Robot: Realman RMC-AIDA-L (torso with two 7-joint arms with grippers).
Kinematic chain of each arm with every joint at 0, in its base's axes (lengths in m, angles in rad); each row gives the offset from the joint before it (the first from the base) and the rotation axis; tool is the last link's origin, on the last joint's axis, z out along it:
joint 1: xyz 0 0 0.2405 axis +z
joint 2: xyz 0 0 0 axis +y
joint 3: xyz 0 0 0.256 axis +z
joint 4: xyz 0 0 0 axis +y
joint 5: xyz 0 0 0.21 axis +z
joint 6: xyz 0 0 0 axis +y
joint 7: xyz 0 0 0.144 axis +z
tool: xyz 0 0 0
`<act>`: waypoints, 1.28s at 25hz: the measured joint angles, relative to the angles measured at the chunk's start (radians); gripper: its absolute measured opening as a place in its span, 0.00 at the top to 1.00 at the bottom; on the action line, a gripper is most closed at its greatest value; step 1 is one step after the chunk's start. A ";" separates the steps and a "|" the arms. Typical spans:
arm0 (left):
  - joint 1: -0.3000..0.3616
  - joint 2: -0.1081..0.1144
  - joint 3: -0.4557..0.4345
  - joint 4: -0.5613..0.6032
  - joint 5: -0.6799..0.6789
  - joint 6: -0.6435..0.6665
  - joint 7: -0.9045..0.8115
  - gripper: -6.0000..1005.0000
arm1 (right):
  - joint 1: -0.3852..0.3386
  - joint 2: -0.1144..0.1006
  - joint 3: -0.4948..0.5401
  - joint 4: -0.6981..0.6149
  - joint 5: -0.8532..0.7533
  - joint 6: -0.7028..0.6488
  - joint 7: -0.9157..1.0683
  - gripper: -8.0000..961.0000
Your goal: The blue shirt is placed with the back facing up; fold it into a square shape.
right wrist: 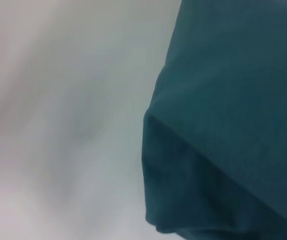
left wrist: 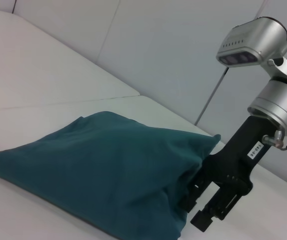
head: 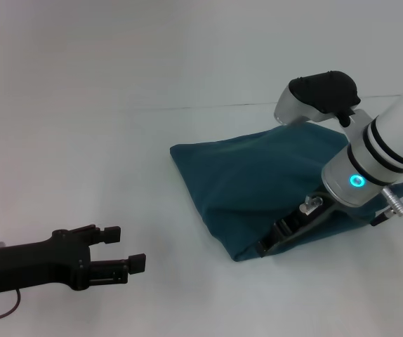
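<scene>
Shirt (head: 250, 186) — soft teal, folded — right tool (head: 275, 242) part open at its near edge; left tool (head: 121, 249) gapes, well apart.

blue shirt (head: 247, 186) | dark teal, plain side up | folded to a puffy, roughly four-sided bundle | lying on white table

Blue shirt (head: 250, 182) folded in a lump on the white table (head: 117, 105), right gripper (head: 279, 235) low at the shirt's near edge, left gripper (head: 128, 249) well apart from the shirt, fingers spread
</scene>
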 joint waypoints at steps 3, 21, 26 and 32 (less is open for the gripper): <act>0.000 0.000 0.000 0.000 0.000 0.000 0.000 0.10 | 0.001 0.003 0.000 0.012 0.001 0.020 -0.002 0.37; 0.004 -0.001 0.000 -0.001 0.000 -0.011 0.003 0.11 | 0.036 0.007 -0.003 0.098 0.008 0.057 -0.010 0.30; 0.005 -0.002 0.000 -0.001 -0.005 -0.011 0.003 0.11 | 0.055 0.008 -0.007 0.154 0.030 0.100 -0.024 0.30; 0.008 -0.002 0.000 -0.001 -0.003 -0.010 0.003 0.11 | 0.052 0.007 -0.008 0.155 0.083 0.126 -0.039 0.29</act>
